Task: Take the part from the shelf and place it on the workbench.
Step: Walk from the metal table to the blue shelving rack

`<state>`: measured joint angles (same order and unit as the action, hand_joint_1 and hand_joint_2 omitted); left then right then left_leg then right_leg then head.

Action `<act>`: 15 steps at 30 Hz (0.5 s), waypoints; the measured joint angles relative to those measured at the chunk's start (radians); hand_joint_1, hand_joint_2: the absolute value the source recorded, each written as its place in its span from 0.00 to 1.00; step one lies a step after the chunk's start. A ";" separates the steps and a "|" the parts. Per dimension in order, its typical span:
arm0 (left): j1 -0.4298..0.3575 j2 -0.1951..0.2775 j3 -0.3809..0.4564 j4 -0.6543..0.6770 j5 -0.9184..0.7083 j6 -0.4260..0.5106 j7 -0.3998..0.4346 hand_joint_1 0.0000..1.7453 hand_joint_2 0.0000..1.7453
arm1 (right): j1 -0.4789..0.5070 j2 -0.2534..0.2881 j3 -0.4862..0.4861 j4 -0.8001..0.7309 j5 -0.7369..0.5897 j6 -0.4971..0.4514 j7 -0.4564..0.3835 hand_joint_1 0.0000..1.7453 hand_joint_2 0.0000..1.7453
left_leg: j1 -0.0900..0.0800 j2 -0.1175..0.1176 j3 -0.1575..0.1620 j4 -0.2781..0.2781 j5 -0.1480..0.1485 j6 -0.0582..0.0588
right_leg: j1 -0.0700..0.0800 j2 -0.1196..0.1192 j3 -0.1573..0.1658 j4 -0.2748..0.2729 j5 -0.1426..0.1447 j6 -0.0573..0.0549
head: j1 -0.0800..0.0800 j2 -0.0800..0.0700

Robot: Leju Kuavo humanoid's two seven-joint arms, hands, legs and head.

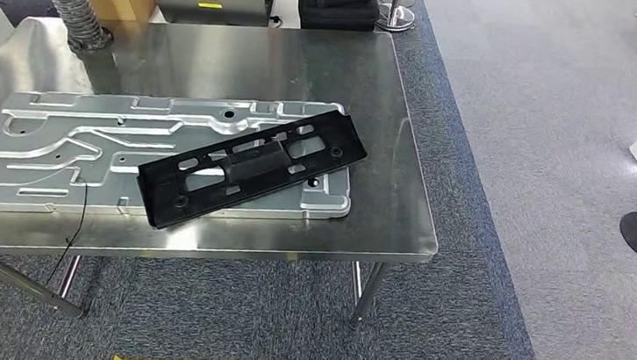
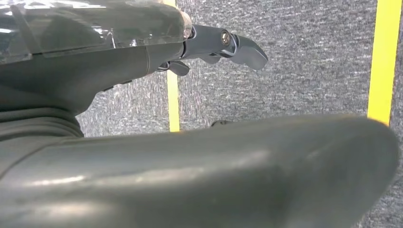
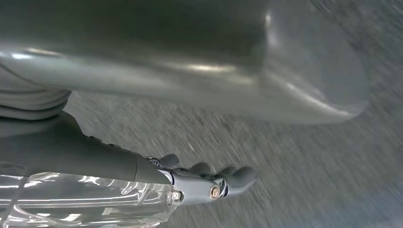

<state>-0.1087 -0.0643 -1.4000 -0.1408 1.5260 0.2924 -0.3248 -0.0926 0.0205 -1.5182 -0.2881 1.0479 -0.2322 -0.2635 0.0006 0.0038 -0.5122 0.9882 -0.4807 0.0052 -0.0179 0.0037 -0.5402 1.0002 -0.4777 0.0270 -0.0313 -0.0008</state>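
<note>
Two hands hang over grey carpet: your left hand holds nothing, fingers loosely extended; right hand likewise (picture blurred). Black part lies diagonally on the silver plate on the steel desk.

Matt black plastic part on a shiny metal plate (brushed-steel workbench beneath).
</note>
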 joint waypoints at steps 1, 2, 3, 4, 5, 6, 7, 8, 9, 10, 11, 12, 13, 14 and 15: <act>-0.001 0.000 -0.001 0.000 0.000 0.000 0.001 0.00 0.00 | -0.001 0.007 0.000 0.010 0.004 0.002 0.004 0.00 0.00 | 0.001 0.000 0.000 -0.001 0.000 -0.006 | 0.000 0.000 -0.001 0.000 0.001 -0.007 | 0.000 0.000; -0.001 0.001 -0.001 0.000 0.000 0.001 0.001 0.00 0.00 | -0.002 0.011 0.000 0.018 0.007 0.002 0.006 0.00 0.00 | 0.003 0.000 -0.002 0.004 -0.005 -0.012 | 0.000 0.000 -0.001 -0.003 0.003 -0.014 | 0.000 0.000; -0.001 0.002 -0.002 0.000 -0.001 0.001 0.002 0.00 0.00 | -0.003 0.015 0.001 0.026 0.011 0.004 0.009 0.00 0.00 | 0.004 -0.001 -0.010 0.024 -0.020 -0.017 | -0.001 -0.001 -0.001 -0.005 0.005 -0.022 | 0.000 0.000; -0.001 0.003 -0.003 0.000 -0.002 0.001 0.004 0.00 0.00 | -0.005 0.019 0.002 0.032 0.017 0.010 0.012 0.00 0.25 | 0.006 -0.001 -0.028 0.065 -0.045 -0.021 | -0.003 -0.002 -0.002 -0.007 0.007 -0.029 | 0.000 0.000; -0.001 0.004 -0.004 0.000 -0.004 0.002 0.007 0.00 0.00 | -0.006 0.022 0.005 0.037 0.027 0.018 0.017 0.00 0.50 | 0.007 -0.001 -0.055 0.126 -0.079 -0.024 | -0.002 -0.003 -0.003 -0.008 0.008 -0.034 | 0.000 0.000; -0.001 0.005 -0.006 0.000 -0.006 0.002 0.012 0.00 0.00 | -0.006 0.025 0.010 0.042 0.040 0.029 0.024 0.00 0.75 | 0.007 -0.001 -0.089 0.199 -0.114 -0.026 | 0.000 -0.003 -0.004 -0.007 0.008 -0.037 | 0.000 0.000; 0.000 0.006 -0.009 0.000 -0.008 0.003 0.017 0.00 0.00 | -0.006 0.028 0.018 0.047 0.058 0.041 0.032 0.00 1.00 | 0.008 -0.001 -0.119 0.263 -0.138 -0.027 | 0.001 -0.003 -0.005 -0.007 0.008 -0.038 | 0.000 0.000; 0.001 0.007 -0.012 0.000 -0.009 0.004 0.023 0.00 0.00 | -0.006 0.032 0.030 0.051 0.080 0.051 0.040 0.00 1.00 | 0.008 -0.001 -0.136 0.299 -0.143 -0.027 | 0.003 -0.003 -0.005 -0.007 0.008 -0.038 | 0.000 0.000; 0.001 0.008 -0.015 0.000 -0.009 0.004 0.027 0.00 0.00 | -0.006 0.037 0.044 0.054 0.101 0.060 0.046 0.00 1.00 | 0.008 -0.001 -0.135 0.296 -0.128 -0.026 | 0.005 -0.002 -0.005 -0.006 0.008 -0.039 | 0.000 0.000; 0.002 0.009 -0.017 0.000 -0.009 0.004 0.031 0.00 0.00 | -0.007 0.043 0.059 0.058 0.120 0.067 0.049 0.00 1.00 | 0.008 -0.001 -0.115 0.252 -0.096 -0.023 | 0.006 -0.002 -0.003 -0.006 0.008 -0.038 | 0.000 0.000; 0.001 0.010 -0.020 0.000 -0.010 0.003 0.033 0.00 0.00 | -0.007 0.049 0.074 0.061 0.134 0.072 0.051 0.00 1.00 | 0.008 -0.001 -0.082 0.180 -0.056 -0.018 | 0.007 -0.001 -0.002 -0.005 0.007 -0.037 | 0.000 0.000; 0.001 0.011 -0.022 0.000 -0.013 0.001 0.035 0.00 0.00 | -0.009 0.056 0.088 0.065 0.143 0.077 0.051 0.00 1.00 | 0.006 -0.001 -0.048 0.107 -0.027 -0.014 | 0.009 0.000 -0.001 -0.003 0.006 -0.035 | 0.000 0.000; 0.000 0.012 -0.024 0.000 -0.016 -0.003 0.037 0.00 0.00 | -0.010 0.062 0.099 0.068 0.148 0.082 0.051 0.00 1.00 | 0.004 -0.002 -0.024 0.053 -0.009 -0.010 | 0.011 0.000 -0.002 -0.002 0.006 -0.032 | 0.000 0.000; -0.001 0.013 -0.027 0.000 -0.020 -0.007 0.039 0.00 0.00 | -0.011 0.068 0.108 0.071 0.153 0.086 0.052 0.00 1.00 | 0.003 -0.002 -0.012 0.021 -0.002 -0.006 | 0.013 0.000 -0.004 0.000 0.006 -0.027 | 0.000 0.000; -0.001 0.014 -0.030 0.000 -0.023 -0.012 0.041 0.00 0.00 | -0.011 0.073 0.116 0.074 0.156 0.090 0.052 0.00 1.00 | 0.001 -0.003 -0.010 0.011 -0.004 -0.003 | 0.014 0.000 -0.006 0.000 0.007 -0.022 | 0.000 0.000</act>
<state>-0.1093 -0.0506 -1.4296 -0.1408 1.5026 0.2809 -0.2835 -0.1039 0.0933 -1.4018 -0.2145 1.2037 -0.1422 -0.2111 0.0016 0.0012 -0.5225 0.9996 -0.4847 0.0019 -0.0041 0.0041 -0.5457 1.0005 -0.4708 0.0055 -0.0313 -0.0008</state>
